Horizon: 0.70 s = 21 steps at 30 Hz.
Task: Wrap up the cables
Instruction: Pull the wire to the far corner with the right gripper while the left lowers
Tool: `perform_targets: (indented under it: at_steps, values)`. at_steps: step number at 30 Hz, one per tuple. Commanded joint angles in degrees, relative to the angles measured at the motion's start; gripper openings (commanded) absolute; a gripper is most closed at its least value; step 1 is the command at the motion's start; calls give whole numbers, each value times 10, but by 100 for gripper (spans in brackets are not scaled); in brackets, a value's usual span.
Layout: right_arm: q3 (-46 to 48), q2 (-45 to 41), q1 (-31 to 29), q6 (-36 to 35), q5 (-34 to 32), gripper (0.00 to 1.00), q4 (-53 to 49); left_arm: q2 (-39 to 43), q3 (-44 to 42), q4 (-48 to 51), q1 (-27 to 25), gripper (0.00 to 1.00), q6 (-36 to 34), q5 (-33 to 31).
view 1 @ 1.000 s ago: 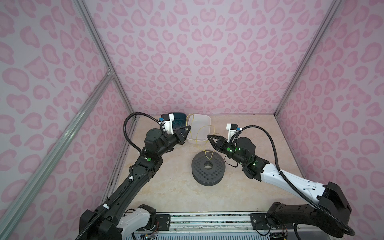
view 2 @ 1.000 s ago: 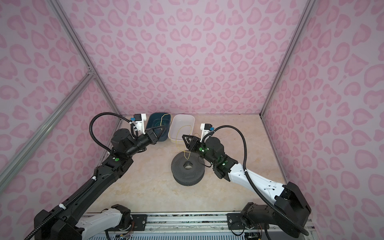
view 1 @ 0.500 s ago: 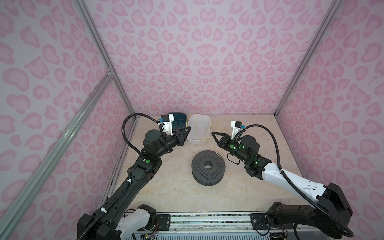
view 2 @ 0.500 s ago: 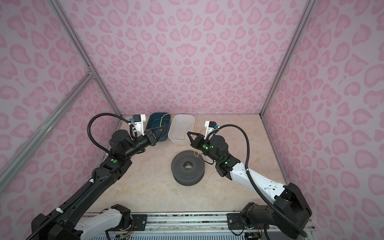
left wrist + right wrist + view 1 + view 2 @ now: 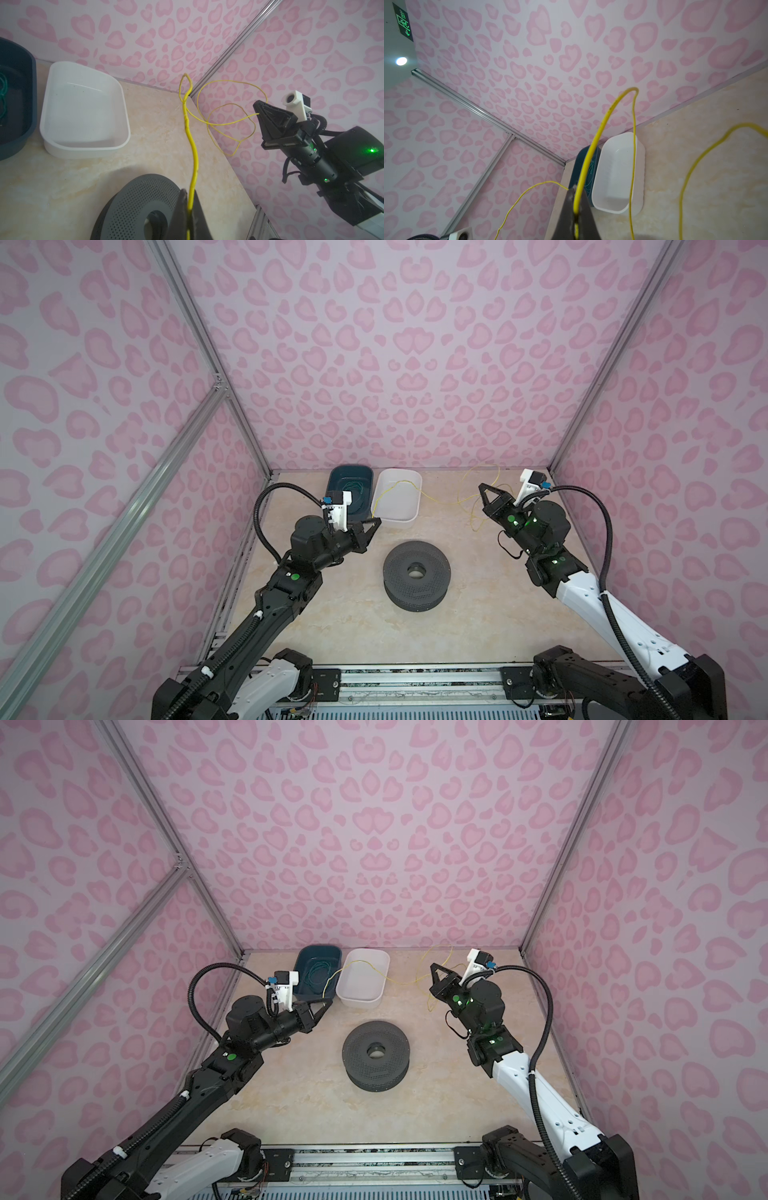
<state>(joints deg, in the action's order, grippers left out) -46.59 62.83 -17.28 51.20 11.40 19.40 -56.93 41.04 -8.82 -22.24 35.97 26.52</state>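
We pinch the yellow cable (image 5: 195,153) in both tools, left tool (image 5: 372,526) by the white tub (image 5: 397,510), right tool (image 5: 483,489) at far right, its loose loops hanging over the far bench (image 5: 498,614), so most of the wrapping seems undone.

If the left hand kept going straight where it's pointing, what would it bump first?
Probably nothing soon. The left hand pinches the yellow wire, which trails ahead over the table. The white bin sits off to one side, so the pink wall by the metal post looks first, though depth is unclear.
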Motion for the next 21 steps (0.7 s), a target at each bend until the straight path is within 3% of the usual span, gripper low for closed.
perform_targets:
  at_steps: [1, 13, 21]
  values:
    - [-9, 10, 32, -15, 15, 0, 4, 12, -23, 38, -5, 4, -14, 22]
    - [-10, 84, 100, 63, -20, 0, 105, 87, -86, 154, -34, 4, -60, -39]
    - [-21, 128, 135, 104, -16, 0, 137, 121, -118, 196, -47, 4, -47, -55]
